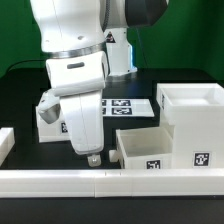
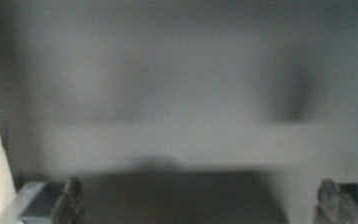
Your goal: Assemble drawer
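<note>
The drawer's tall white housing [image 1: 190,122] stands at the exterior view's right, with a tag on its front. One open-top tray [image 1: 145,150] sticks out of its left side, near the front rail. The second tray [image 1: 48,113] lies at the left, partly hidden behind my arm. My gripper [image 1: 91,156] hangs low over the black table just left of the near tray, touching neither tray. In the blurred wrist view the gripper [image 2: 197,190] is open: the two fingertips [image 2: 55,200] stand far apart with only grey surface and shadow between them.
The marker board [image 1: 128,105] lies flat on the table behind the gripper. A long low white rail [image 1: 100,182] edges the front of the table, close to the gripper. Another rail piece [image 1: 5,145] is at the left edge.
</note>
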